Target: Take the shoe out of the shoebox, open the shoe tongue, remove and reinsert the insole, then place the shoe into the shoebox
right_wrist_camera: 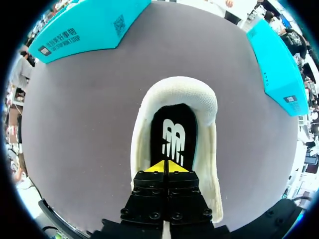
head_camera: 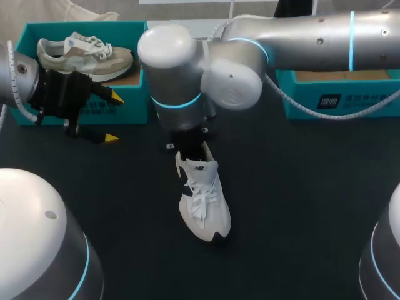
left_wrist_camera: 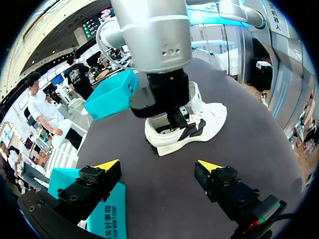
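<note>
Here, at the far left of the bench, the left box stands open with a beige shoe lying inside it. Just in front of that box the left arm comes in from the side. Its hand is tilted about halfway down and points toward the middle, with its fingers spread wide and nothing between them.

The white shoe stands on its sole in the middle of the bench, well apart from both boxes, toe toward the robot and heel toward the far edge. The right arm comes in from the right and reaches past the middle, its wrist turned straight down over the heel. The right hand points down into the shoe's opening with its yellow tips pressed together just over the black insole. The insole lies flat inside the shoe, and I cannot tell whether the tips pinch it.

At the far right the right box stands open, showing a brown floor.
</note>
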`<control>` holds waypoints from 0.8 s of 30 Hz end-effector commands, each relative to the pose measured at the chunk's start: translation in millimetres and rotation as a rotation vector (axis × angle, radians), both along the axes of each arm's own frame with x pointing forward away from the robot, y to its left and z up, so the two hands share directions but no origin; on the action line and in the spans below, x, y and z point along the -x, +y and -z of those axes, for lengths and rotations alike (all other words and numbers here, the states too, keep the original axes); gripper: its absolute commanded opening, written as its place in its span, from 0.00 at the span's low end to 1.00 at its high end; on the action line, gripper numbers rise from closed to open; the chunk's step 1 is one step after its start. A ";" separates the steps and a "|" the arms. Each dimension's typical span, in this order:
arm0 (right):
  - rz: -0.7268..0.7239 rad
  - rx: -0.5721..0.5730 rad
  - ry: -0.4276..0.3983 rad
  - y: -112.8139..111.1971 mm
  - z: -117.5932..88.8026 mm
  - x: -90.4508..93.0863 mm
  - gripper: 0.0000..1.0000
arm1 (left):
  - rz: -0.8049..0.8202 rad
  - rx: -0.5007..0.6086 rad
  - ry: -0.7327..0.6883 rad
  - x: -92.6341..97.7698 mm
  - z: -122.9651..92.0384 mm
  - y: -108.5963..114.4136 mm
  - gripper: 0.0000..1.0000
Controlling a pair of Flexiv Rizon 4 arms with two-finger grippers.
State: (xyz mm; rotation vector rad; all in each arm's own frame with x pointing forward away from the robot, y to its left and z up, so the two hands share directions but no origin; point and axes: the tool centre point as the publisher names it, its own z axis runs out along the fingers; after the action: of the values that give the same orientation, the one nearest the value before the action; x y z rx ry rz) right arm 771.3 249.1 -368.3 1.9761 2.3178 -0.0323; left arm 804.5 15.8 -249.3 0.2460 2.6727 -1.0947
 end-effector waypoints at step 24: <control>-0.001 -0.038 0.183 -14.4 -22.6 37.5 1.00 | 0.000 -0.003 0.000 0.1 0.1 -0.1 1.00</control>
State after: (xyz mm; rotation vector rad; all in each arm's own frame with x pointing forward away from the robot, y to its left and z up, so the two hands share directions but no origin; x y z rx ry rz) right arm 733.1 231.4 -348.0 2.0807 2.4536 -0.1554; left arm 804.5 15.8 -249.2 0.2458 2.6726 -1.0946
